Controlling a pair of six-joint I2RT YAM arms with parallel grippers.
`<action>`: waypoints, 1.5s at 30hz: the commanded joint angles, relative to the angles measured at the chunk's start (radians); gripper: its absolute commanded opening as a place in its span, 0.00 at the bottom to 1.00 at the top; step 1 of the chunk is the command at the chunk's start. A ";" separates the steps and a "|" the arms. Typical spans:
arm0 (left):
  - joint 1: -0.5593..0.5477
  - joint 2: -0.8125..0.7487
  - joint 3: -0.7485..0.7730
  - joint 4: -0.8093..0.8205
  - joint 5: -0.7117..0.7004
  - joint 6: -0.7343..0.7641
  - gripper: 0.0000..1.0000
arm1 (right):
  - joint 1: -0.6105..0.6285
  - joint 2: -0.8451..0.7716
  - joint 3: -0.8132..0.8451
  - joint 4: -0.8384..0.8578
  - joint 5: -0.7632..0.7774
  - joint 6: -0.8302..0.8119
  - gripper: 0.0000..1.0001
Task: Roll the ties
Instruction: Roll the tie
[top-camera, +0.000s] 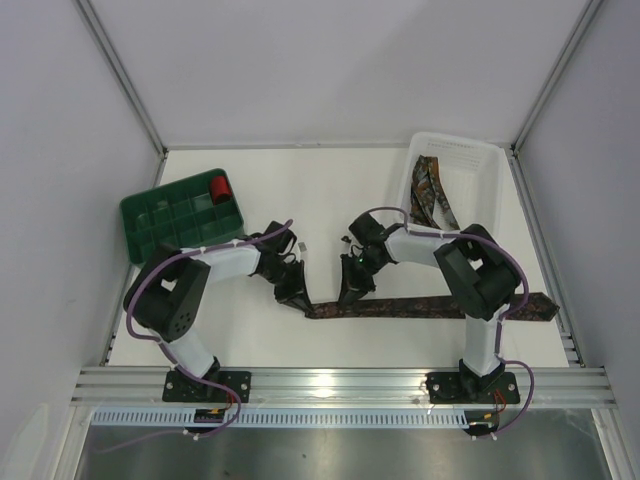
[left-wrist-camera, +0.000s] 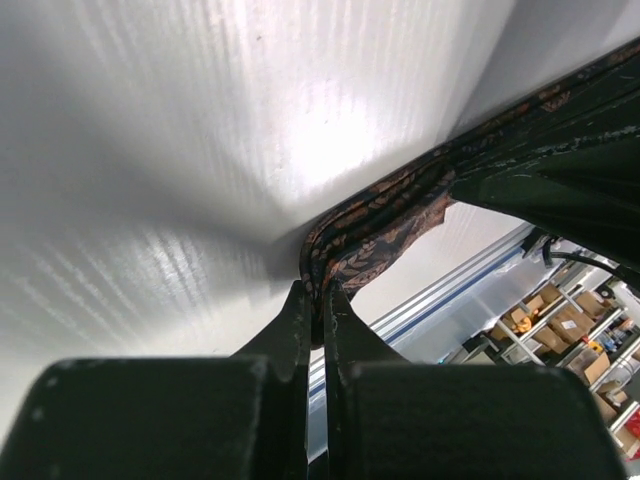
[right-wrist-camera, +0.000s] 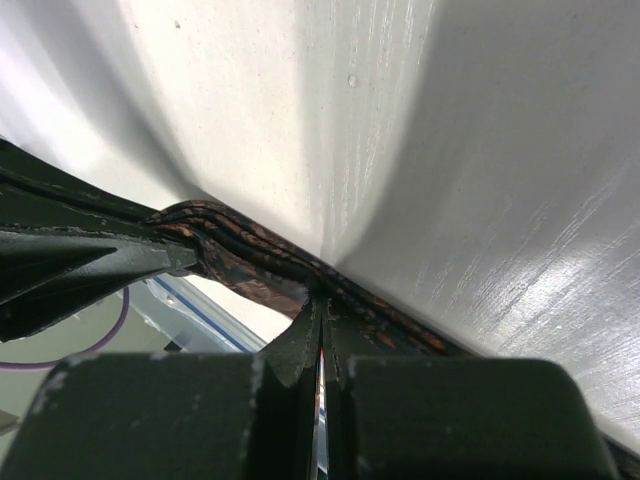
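One patterned tie (top-camera: 420, 306) lies stretched along the table's near side, its wide end at the far right. My left gripper (top-camera: 298, 298) is shut on its left end. In the left wrist view, the folded brown-orange tie (left-wrist-camera: 385, 225) is pinched between the left gripper's (left-wrist-camera: 322, 293) fingertips. My right gripper (top-camera: 352, 293) pinches the same tie a little to the right. In the right wrist view, the layered tie (right-wrist-camera: 250, 255) runs across the right gripper's (right-wrist-camera: 322, 303) shut tips. A second tie (top-camera: 430, 195) lies in the white basket (top-camera: 480, 160).
A green compartment tray (top-camera: 150, 225) stands at the back left, with a small red roll (top-camera: 220, 187) in it. The white basket sits at the back right. An aluminium rail (top-camera: 340, 385) runs along the near edge. Grey walls enclose the table.
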 joint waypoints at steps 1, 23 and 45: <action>0.007 -0.036 0.035 -0.065 -0.036 0.049 0.01 | 0.014 0.018 0.025 -0.004 0.023 -0.006 0.02; 0.007 -0.043 0.124 -0.169 -0.070 0.103 0.01 | 0.073 -0.073 0.066 -0.056 0.077 0.023 0.02; 0.003 -0.073 0.164 -0.212 -0.036 0.081 0.00 | 0.103 0.047 0.081 0.030 0.055 0.048 0.02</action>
